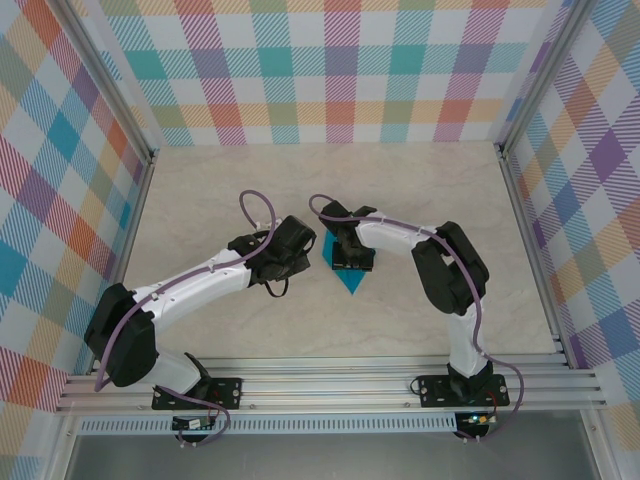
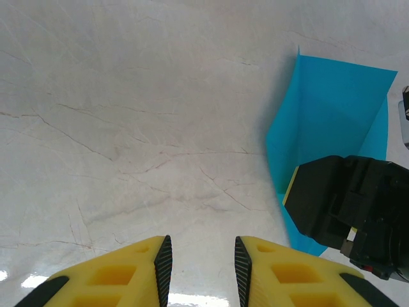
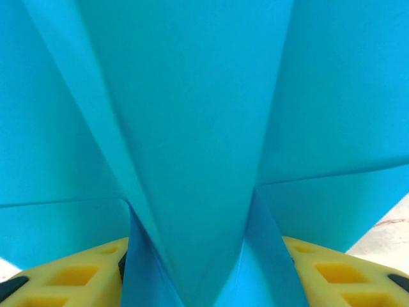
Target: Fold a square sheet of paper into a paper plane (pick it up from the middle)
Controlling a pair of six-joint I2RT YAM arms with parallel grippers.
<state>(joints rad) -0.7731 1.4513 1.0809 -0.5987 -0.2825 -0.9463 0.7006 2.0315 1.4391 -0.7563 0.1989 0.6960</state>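
Your paper (image 1: 352, 281) lies mid-bench, partly folded, its point aimed at the arm bases. Your right gripper (image 3: 204, 272) is right on top of it, with a raised central fold standing between its yellow fingers (image 3: 70, 275). Paper touches both sides there, but whether those fingers pinch it or merely flank it, you can't tell from this close. Your left gripper (image 2: 202, 251) hangs just beside the paper's left side over bare bench (image 2: 128, 128), partly open with nothing between its pads. Now the material: thin, light, floppy stuff, I'd judge, with one flap standing up off the surface in the left wrist view. It'll likely slide on that smooth bench and buckle if you shove an edge. Take it by the creased middle ridge, where the layers stack and stiffen, not by a loose flap. A hard squeeze could crumple it or set a stray crease, so go gently.
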